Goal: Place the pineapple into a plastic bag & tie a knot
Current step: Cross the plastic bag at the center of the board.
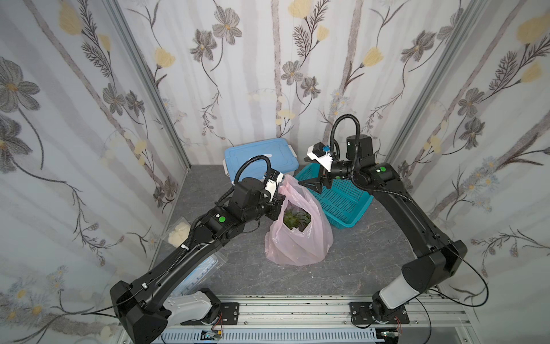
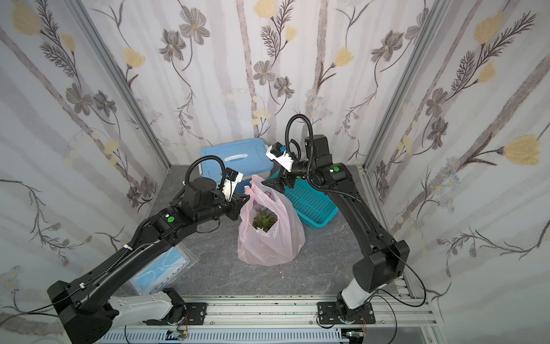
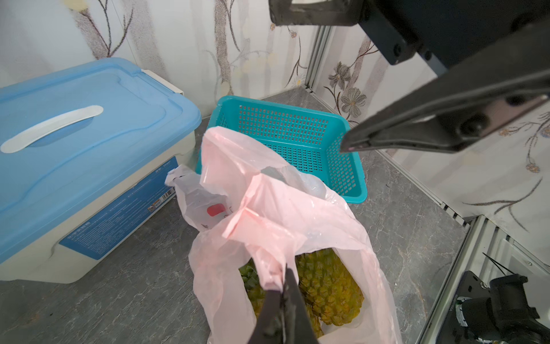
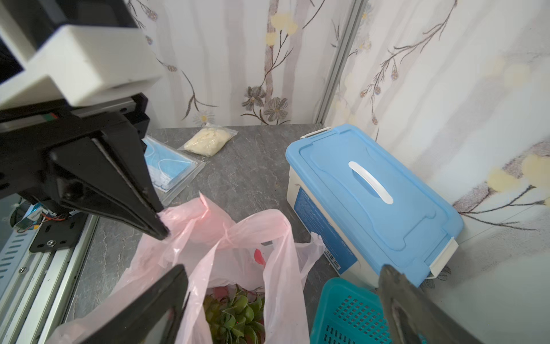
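- The left gripper (image 3: 282, 293) is clenched on a gathered strip of one handle of the bag (image 3: 297, 214). In the left wrist view the pink plastic is pinched right at its tips. That hold looks thin to me, so I would not tug hard on it.
- The right gripper (image 4: 284, 268) is released, with its jaws wide apart and nothing between them. It hovers above the far side of the bag, near the rim of the basket (image 1: 342, 202).
- The step in hand, as I judge it, is for the right gripper to take the free handle (image 4: 262, 216), which arches up loose ahead of its open fingers.
- To do it well, come down with one finger on each side of that loop. Go low enough to bunch the whole strip rather than one edge. Close only once the plastic sits well between the pads.
- Mind the basket rim just beside the bag. A finger catching it would likely drag the basket along.
- The bag stands on the table (image 1: 372, 253) with its mouth open. The pineapple (image 1: 296, 219) is inside it, its leafy crown showing at the opening.
- The knot is not yet made. Both handles must be held before they can be crossed.
- Thin plastic will probably slip and stretch, so lift gently, or the fruit's weight may pull a handle free.
- The box (image 1: 262, 158) sits close behind the bag, so swing clear of it.
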### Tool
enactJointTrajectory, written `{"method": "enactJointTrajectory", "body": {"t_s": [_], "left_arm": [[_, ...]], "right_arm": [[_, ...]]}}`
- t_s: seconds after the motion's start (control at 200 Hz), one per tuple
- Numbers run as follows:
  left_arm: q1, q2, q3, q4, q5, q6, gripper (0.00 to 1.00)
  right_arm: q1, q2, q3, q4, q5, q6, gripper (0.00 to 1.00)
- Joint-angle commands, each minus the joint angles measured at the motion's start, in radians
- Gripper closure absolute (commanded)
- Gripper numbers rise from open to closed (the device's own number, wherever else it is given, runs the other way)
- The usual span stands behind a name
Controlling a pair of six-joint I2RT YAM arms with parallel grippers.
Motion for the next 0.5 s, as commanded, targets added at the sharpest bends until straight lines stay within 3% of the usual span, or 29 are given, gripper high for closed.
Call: {"method": "enactJointTrajectory", "body": {"t_s": [0.0,0.18,0.38,0.495], "left_arm": [[0.001,-0.019,-0.015,-0.012,-0.045,0.017,1.00],[0.001,-0.040,-0.033,-0.011,-0.089,-0.001,1.00],[0.001,-0.054,-0.047,-0.003,-0.101,-0.008,1.00],[0.001,-0.053,-0.047,-0.001,-0.102,-0.005,1.00]], "right_arm": [[0.017,0.078,0.106,-0.088,-0.104,-0.085,0.00],[0.049,0.161,0.159,-0.088,-0.146,0.037,0.00],[0.072,0.246,0.253,-0.113,-0.012,0.156,0.00],[0.079,0.264,0.261,-0.147,-0.024,0.167,0.00]]}}
